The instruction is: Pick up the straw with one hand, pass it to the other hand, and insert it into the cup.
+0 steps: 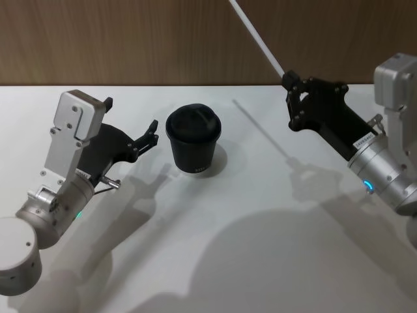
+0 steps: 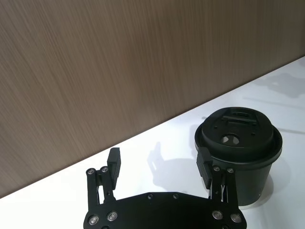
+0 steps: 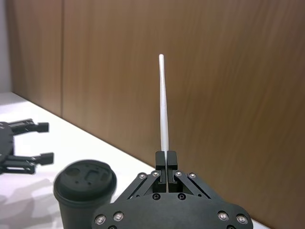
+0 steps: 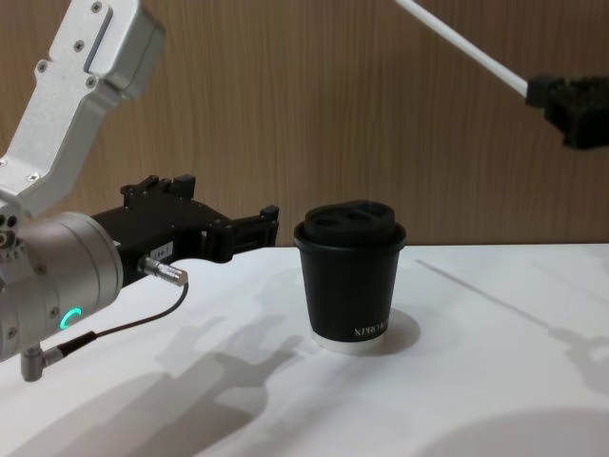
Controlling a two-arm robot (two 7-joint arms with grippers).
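Observation:
The thin white straw (image 1: 258, 39) is held by its lower end in my right gripper (image 1: 289, 81), which is shut on it, raised above the table's right side. The straw (image 3: 163, 105) sticks out past the right gripper (image 3: 166, 157) and slants up and left toward the wood wall, also seen as the straw (image 4: 466, 52) in the chest view. The black lidded cup (image 1: 193, 140) stands upright mid-table, left of and below the straw's held end. My left gripper (image 1: 130, 117) hovers open just left of the cup (image 2: 238, 152), nothing between its fingers (image 2: 113, 161).
A wood-panelled wall (image 1: 130, 39) backs the white table (image 1: 247, 215). A thin black cable with a metal plug (image 4: 164, 272) hangs by the left wrist. Bare tabletop lies between the cup and the right arm.

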